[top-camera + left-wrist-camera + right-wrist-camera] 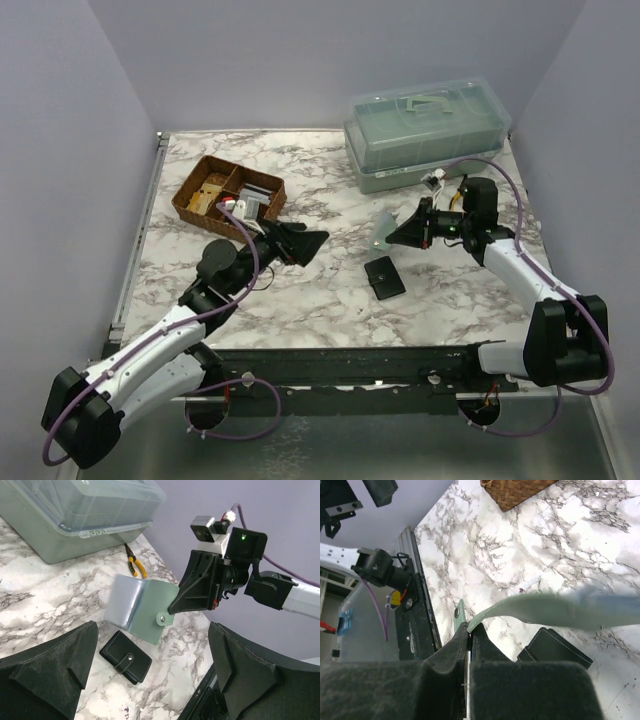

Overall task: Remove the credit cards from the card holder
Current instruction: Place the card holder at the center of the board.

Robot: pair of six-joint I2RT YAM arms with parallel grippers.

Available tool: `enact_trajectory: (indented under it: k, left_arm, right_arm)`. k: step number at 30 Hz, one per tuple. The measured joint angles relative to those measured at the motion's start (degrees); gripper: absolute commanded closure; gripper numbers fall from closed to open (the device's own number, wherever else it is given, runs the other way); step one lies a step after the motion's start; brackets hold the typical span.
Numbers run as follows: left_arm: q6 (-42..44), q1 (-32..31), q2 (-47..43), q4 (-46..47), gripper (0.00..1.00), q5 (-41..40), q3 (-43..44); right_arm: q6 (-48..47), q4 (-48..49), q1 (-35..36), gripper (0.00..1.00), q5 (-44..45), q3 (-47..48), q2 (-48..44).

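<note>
Obs: right fingers (451,652) pressed together on the tab edge of the card holder (142,607), which is held unfolded above the counter (330,295). Black wallet (385,277) lies near. Left fingers (60,665) wide apart, empty.

text: none legible | labels: none | views perhaps too coarse

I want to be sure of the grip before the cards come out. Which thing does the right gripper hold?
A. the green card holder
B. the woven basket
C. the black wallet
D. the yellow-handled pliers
A: the right gripper is shut on the edge of the green card holder and holds it off the table, while the black wallet lies flat on the marble below.
</note>
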Motion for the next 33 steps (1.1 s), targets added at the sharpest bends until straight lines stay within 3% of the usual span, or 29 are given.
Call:
enact_trajectory:
  k: [4,9,13,17,22,26,33]
  left_arm:
    - [-0.04,0.00,3.08,-0.57,0.10,1.51,0.50]
    - [-0.37,0.00,10.25,-2.32,0.11,4.46,1.14]
    - [-0.81,0.00,10.82,-1.75,0.10,5.62,1.11]
    - [0.70,0.00,9.27,-0.48,0.10,6.32,-0.96]
    - [2.08,0.00,-4.35,-6.21,0.06,3.80,-6.75]
    - [1.84,0.00,-19.80,-20.06,0.05,-5.42,-4.09]
    - [-2.71,0.04,-30.86,-35.76,0.08,-15.02,0.13]
  right_arm:
    - [-3.78,-2.93,1.57,1.00,-0.11,0.83,-0.02]
    - [-11.28,-8.26,2.29,1.00,-2.73,2.27,-0.52]
    - [-18.32,-13.64,3.21,1.00,-6.12,4.44,-0.59]
    - [-28.85,-23.04,11.45,1.00,-6.12,10.60,2.58]
    - [-37.40,-35.06,21.59,1.00,-5.07,23.91,12.83]
    - [-40.50,-40.63,23.76,1.00,-6.47,33.73,20.33]
    - [-40.11,-43.12,23.39,1.00,-10.58,34.97,34.88]
